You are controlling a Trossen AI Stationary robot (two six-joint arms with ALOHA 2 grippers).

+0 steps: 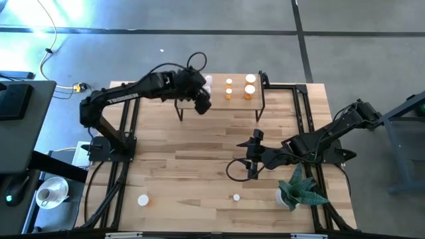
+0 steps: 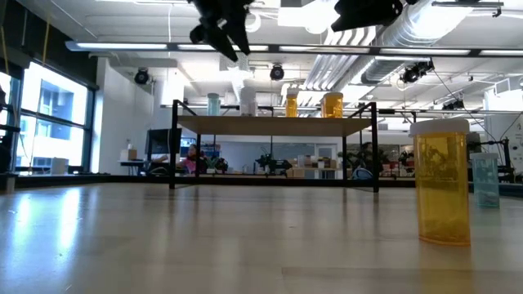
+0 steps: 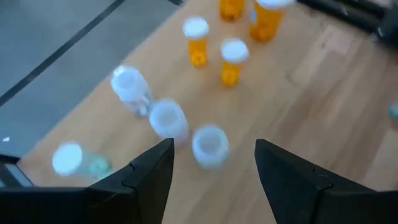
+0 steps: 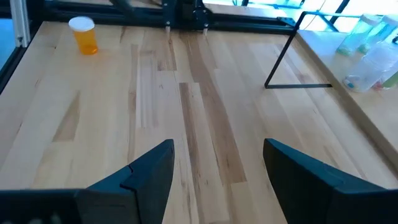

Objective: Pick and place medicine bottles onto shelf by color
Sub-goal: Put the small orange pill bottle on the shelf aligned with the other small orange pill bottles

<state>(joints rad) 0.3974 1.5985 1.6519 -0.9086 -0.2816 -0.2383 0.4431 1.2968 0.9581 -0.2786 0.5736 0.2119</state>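
A butcher-block table [image 1: 199, 153] stands on a grey concrete floor, and the low view looks across it into an open workshop with ducts overhead. The shelf [image 1: 236, 99] sits at the table's far edge, its long axis running across the table from the left arm's side toward the right arm's, and its light-wood top rests on thin black legs. On it stand the medicine bottles, all upright with white caps up: four orange ones [image 3: 198, 42] grouped toward the right arm's end, and several whitish or pale green ones [image 3: 168, 119] nearer the left arm's end.

The left gripper [image 1: 201, 101] hangs above the shelf's left end; in its wrist view the two dark fingers [image 3: 151, 173] are spread apart with nothing between them, and a whitish bottle [image 3: 209, 146] stands below the gap.

The right gripper [image 1: 253, 154] hovers over the middle of the table, well apart from the shelf, its fingers [image 4: 146, 174] likewise spread and empty above bare wood.

Three more bottles stand upright on the tabletop: an orange one [image 2: 442, 181] close to the low camera, a pale green one [image 1: 236, 196] farther back, and another [image 1: 143, 199] toward the left arm's side. A potted plant [image 1: 300, 189] sits at the front corner on the right arm's side.
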